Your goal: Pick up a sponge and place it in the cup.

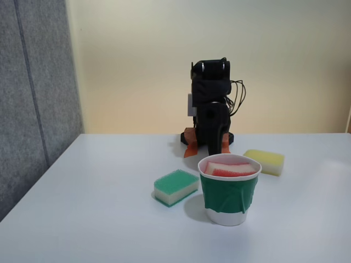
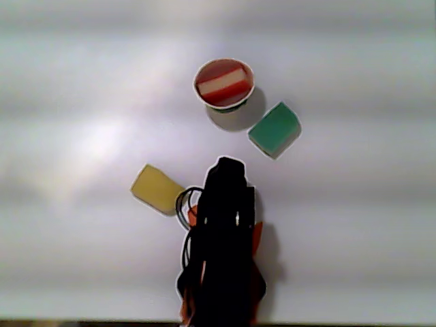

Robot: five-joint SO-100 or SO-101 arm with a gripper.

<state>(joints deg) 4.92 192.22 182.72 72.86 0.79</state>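
The red-topped sponge [image 1: 230, 169] lies inside the cup [image 1: 230, 196], with its red top and cream foam showing above the rim. In the other view the sponge [image 2: 221, 83] sits tilted within the cup [image 2: 195, 87]. The black arm is folded up behind the cup, well apart from it. Its gripper [image 1: 213, 143] hangs low in front of the base and holds nothing that I can see. From above the gripper [image 2: 229, 165] is a dark silhouette, so I cannot make out how its jaws stand.
A green-topped sponge [image 1: 176, 185] lies just left of the cup in the fixed view. A yellow sponge [image 1: 264, 161] lies behind it to the right, near the arm's base. A grey partition stands along the table's left edge.
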